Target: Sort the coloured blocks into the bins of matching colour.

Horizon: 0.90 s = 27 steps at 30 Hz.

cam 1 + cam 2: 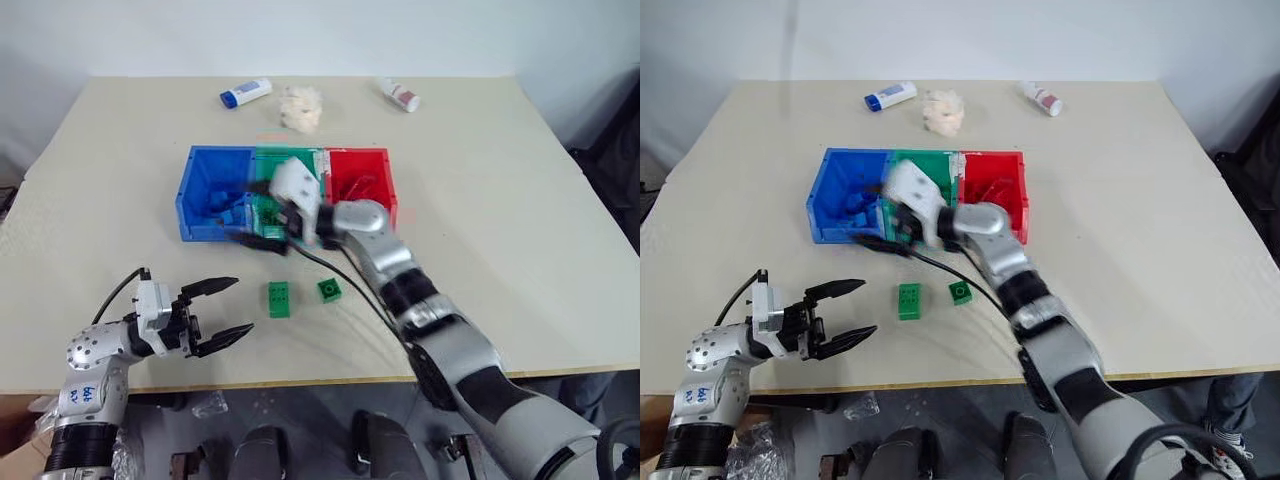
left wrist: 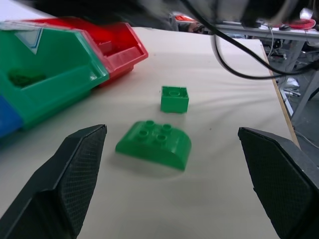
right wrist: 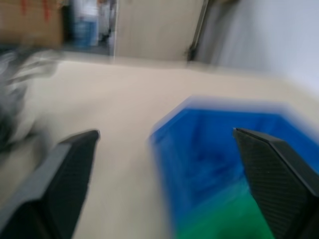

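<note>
Three joined bins stand mid-table: blue bin (image 1: 196, 192), green bin (image 1: 268, 160), red bin (image 1: 375, 160). Blue blocks (image 1: 852, 208) lie in the blue bin and red blocks (image 1: 358, 187) in the red one. My right gripper (image 1: 250, 222) hovers open and empty over the front of the blue and green bins, pointing left. Two green blocks lie on the table in front of the bins: a longer one (image 1: 279, 299) and a small cube (image 1: 329, 289). My left gripper (image 1: 226, 309) is open just left of the longer block, which lies ahead of its fingers in the left wrist view (image 2: 154, 144).
At the table's far side lie a blue-capped white bottle (image 1: 245, 93), a white tissue wad (image 1: 300, 107) and a red-labelled white bottle (image 1: 400, 95). A black cable (image 1: 345, 278) hangs from my right arm over the green blocks. The table's front edge (image 1: 300, 380) runs just on the near side of my left gripper.
</note>
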{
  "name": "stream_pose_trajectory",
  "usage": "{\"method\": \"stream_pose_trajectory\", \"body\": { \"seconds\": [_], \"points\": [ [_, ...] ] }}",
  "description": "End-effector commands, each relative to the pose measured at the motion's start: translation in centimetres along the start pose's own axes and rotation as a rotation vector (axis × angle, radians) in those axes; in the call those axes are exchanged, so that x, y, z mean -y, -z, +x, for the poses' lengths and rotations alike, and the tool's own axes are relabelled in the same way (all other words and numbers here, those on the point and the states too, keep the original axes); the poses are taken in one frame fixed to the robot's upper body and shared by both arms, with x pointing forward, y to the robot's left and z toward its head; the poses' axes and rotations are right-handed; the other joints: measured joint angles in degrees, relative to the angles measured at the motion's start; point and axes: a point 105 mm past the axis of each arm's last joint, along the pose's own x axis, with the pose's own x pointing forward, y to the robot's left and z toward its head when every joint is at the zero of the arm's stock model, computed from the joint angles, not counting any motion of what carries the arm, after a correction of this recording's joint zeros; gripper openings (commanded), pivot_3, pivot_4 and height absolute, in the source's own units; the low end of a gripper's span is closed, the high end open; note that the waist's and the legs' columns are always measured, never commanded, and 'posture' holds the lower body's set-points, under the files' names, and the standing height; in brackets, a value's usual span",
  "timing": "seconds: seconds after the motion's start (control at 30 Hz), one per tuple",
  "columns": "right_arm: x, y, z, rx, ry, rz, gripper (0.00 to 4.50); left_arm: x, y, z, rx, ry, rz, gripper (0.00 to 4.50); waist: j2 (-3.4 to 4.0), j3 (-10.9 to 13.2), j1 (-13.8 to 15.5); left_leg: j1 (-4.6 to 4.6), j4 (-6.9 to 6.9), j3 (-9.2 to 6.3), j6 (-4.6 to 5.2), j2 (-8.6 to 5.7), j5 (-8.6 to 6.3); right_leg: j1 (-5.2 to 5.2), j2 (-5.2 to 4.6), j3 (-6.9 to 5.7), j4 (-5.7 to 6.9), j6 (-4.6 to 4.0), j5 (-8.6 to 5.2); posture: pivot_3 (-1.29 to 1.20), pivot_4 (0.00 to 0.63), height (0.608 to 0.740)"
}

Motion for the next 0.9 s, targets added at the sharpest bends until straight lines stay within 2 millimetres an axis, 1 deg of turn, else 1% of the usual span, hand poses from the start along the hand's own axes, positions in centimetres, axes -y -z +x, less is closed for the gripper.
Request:
{"method": "stream_pose_trajectory", "body": {
  "seconds": [0.03,0.07,0.17,0.33,0.5,0.53,0.67,0.77,0.9],
  "points": [
    [-1.3,-2.1,-1.8,0.026,-0.061,-0.049,4.47,-0.2,-0.3,0.2,0.008,0.017,0.01,4.5,0.02,0.0,-0.2,0.01,0.01,0.03,0.0,0.01,0.0,-0.01,0.0,0.0,0.02,0.0,0.0,0.0,0.15,0.74],
    [-1.6,-1.9,-2.6,0.015,-0.06,-0.044,4.47,-0.2,-0.3,0.2,0.008,0.019,0.01,4.5,0.03,0.0,-0.4,0.02,0.0,0.03,-0.03,0.03,0.01,-0.03,0.02,0.0,0.06,-0.01,0.0,0.0,0.15,0.74],
    [-2.7,-0.6,-7.6,-0.065,-0.012,-0.01,4.47,-0.4,-0.1,0.2,0.002,0.02,0.005,4.5,0.04,0.0,-0.2,0.08,-0.06,0.03,-0.19,0.19,0.04,-0.08,0.17,-0.03,0.15,-0.12,-0.06,0.0,0.15,0.74],
    [-4.3,1.1,-13.4,-0.214,0.098,0.079,4.47,-0.1,0.0,-0.1,-0.008,0.015,-0.004,4.5,0.03,0.0,0.2,0.04,-0.02,0.09,-0.14,0.16,-0.04,-0.07,0.16,0.0,0.01,-0.11,-0.06,0.0,0.15,0.74],
    [-5.6,2.0,-17.3,-0.298,0.193,0.137,4.47,0.4,0.0,-0.8,-0.025,0.003,-0.01,4.5,0.03,0.0,0.1,0.12,-0.02,0.11,-0.15,0.22,-0.04,-0.05,0.18,-0.01,0.04,-0.13,-0.07,0.0,0.15,0.74],
    [-5.8,2.1,-17.8,-0.308,0.204,0.146,4.47,0.4,0.0,-1.1,-0.029,0.0,-0.01,4.5,0.03,0.0,0.1,0.12,-0.02,0.11,-0.16,0.22,-0.05,-0.05,0.17,0.0,0.04,-0.13,-0.07,0.0,0.15,0.74],
    [-6.1,2.2,-18.6,-0.32,0.226,0.157,4.47,0.7,-0.2,-2.0,-0.054,-0.01,-0.01,4.5,0.03,0.0,0.1,0.12,-0.02,0.11,-0.14,0.22,-0.06,-0.04,0.17,0.0,0.01,-0.13,-0.06,0.0,0.15,0.74],
    [-6.0,2.2,-18.6,-0.313,0.242,0.158,4.47,1.0,-0.5,-2.7,-0.078,-0.024,-0.007,4.5,0.03,0.0,0.1,0.12,-0.02,0.11,-0.13,0.22,-0.07,-0.04,0.17,0.0,0.01,-0.13,-0.06,0.0,0.15,0.74],
    [-5.9,2.3,-18.4,-0.303,0.243,0.159,4.47,1.4,-0.9,-2.9,-0.09,-0.031,-0.003,4.5,0.03,0.0,0.2,0.12,-0.02,0.11,-0.13,0.22,-0.07,-0.04,0.16,0.0,0.0,-0.13,-0.06,0.0,0.15,0.74]
  ]
}}
